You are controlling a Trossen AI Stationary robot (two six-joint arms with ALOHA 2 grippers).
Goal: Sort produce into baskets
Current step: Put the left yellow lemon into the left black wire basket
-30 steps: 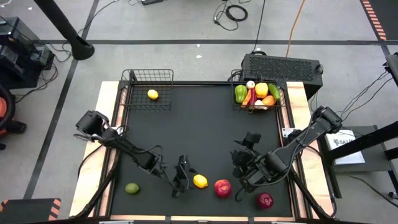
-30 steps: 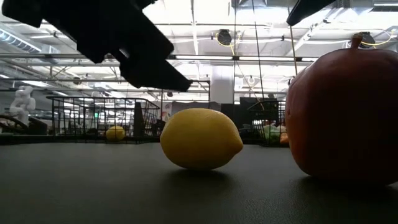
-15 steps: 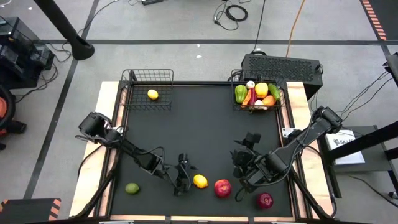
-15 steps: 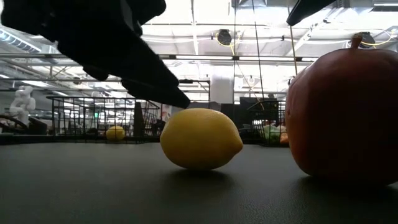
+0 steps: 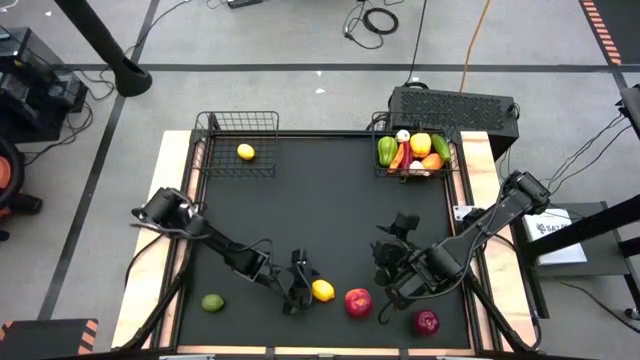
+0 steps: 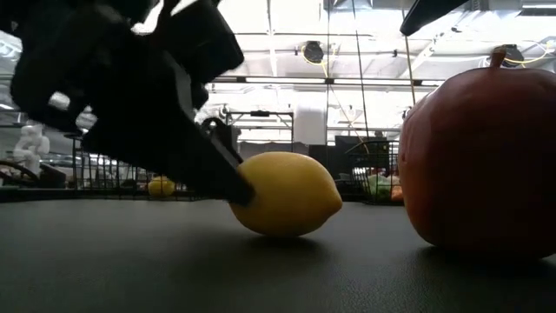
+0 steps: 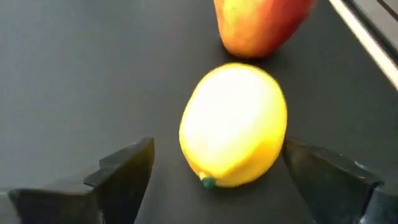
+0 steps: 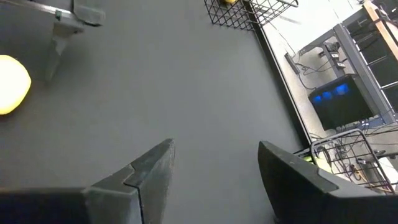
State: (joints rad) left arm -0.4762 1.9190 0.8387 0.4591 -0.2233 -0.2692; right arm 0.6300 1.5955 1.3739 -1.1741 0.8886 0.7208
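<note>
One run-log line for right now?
left claw: open, straddling lemon | right claw: open, empty, waiting | lemon: on mat, ungripped

A lemon (image 7: 235, 124) lies on the bench (image 5: 320, 220) between the left gripper's (image 5: 304, 291) open fingers (image 7: 127, 171). An apple (image 7: 261, 25) sits just beyond the fingers, past the lemon.

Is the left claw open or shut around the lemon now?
Open. The left claw has one finger on each side of the lemon, with gaps showing, so it has not closed on it.
</note>
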